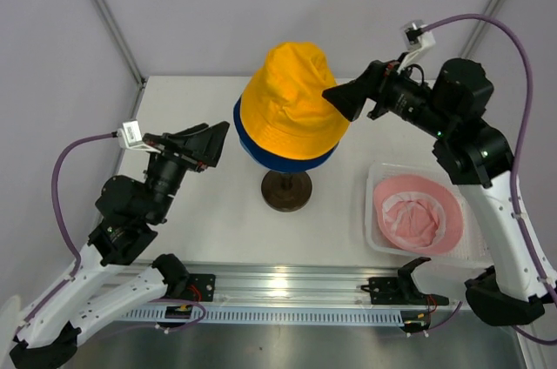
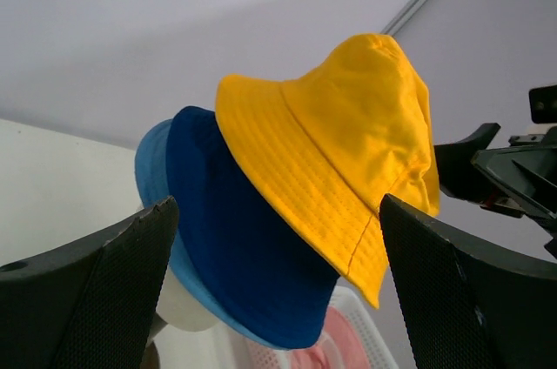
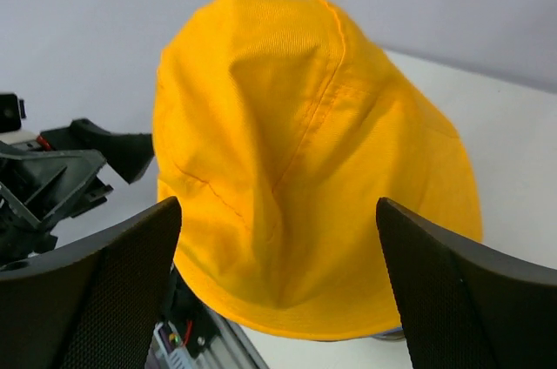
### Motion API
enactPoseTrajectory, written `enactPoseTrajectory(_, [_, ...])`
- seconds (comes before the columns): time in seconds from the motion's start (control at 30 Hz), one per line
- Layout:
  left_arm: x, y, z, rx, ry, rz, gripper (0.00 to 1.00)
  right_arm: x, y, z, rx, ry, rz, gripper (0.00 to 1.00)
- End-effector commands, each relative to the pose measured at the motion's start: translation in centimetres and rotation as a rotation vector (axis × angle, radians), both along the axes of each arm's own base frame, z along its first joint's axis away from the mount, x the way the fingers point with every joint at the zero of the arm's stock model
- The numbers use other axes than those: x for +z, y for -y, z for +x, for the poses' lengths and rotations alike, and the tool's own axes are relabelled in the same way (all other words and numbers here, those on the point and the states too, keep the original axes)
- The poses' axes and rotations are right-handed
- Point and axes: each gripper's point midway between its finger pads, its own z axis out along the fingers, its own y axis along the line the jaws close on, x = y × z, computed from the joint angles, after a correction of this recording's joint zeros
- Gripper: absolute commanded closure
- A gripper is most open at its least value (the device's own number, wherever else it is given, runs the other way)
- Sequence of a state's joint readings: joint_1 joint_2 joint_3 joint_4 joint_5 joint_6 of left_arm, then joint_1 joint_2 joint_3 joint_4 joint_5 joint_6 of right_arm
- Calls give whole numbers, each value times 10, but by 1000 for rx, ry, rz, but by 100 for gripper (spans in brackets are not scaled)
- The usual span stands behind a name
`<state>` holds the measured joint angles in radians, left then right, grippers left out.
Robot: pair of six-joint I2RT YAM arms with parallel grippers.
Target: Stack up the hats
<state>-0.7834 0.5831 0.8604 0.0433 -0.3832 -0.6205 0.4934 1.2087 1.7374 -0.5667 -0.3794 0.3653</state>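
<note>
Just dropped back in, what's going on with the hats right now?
Three hats sit stacked on the head: the yellow hat on top, over the navy hat and the light blue hat. The pink hat lies in the basket. The right claw and left claw flank the stack, both open and holding nothing. One hat is left to stack.

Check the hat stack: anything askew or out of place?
The yellow hat sits cocked on the navy hat, leaving navy brim exposed on one side. The pink hat lies upturned in the basket, unstacked.
</note>
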Motion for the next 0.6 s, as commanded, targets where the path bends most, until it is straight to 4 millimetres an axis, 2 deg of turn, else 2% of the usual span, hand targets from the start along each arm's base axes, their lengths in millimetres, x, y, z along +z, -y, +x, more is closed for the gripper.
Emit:
enactPoseTrajectory(0.0, [26, 8, -8, -88, 20, -104, 0, 47, 36, -12, -154, 132, 56, 1])
enactPoseTrajectory(0.03, [24, 11, -7, -116, -18, -164, 1, 53, 45, -15, -186, 146, 67, 1])
enactPoseTrajectory(0.07, [25, 10, -5, -124, -30, -213, 1, 53, 55, -10, -248, 142, 74, 0])
enactPoseTrajectory(0.13, [11, 21, -4, -210, -103, -330, 0, 50, 72, -4, -341, 121, 81, 1])
enactPoseTrajectory(0.17, [12, 19, -2, -223, -108, -372, 0, 48, 88, 5, -434, 107, 87, 1])
enactPoseTrajectory(0.2, [4, 24, 1, -252, -144, -394, 1, 38, 98, 14, -497, 67, 95, 1])
enactPoseTrajectory(0.23, [2, 33, -4, -335, -183, -422, 1, 32, 104, 19, -531, 46, 99, 1])
enactPoseTrajectory(0.27, [3, 31, 0, -341, -186, -433, 1, 27, 116, 24, -563, 30, 111, 1])
enactPoseTrajectory(0.3, [-1, 37, 3, -370, -211, -431, 0, 22, 120, 28, -568, 15, 126, 1])
enactPoseTrajectory(0.33, [1, 41, 1, -409, -217, -440, 1, 9, 117, 35, -552, -33, 164, 1])
enactPoseTrajectory(0.4, [-9, 48, 10, -424, -260, -448, 1, 1, 126, 39, -528, -62, 221, 1])
enactPoseTrajectory(0.43, [-6, 48, 12, -430, -249, -456, 3, -8, 124, 46, -512, -93, 275, 0])
enactPoseTrajectory(0.57, [-7, 55, 22, -450, -264, -468, 8, -23, 120, 51, -452, -122, 351, 1])
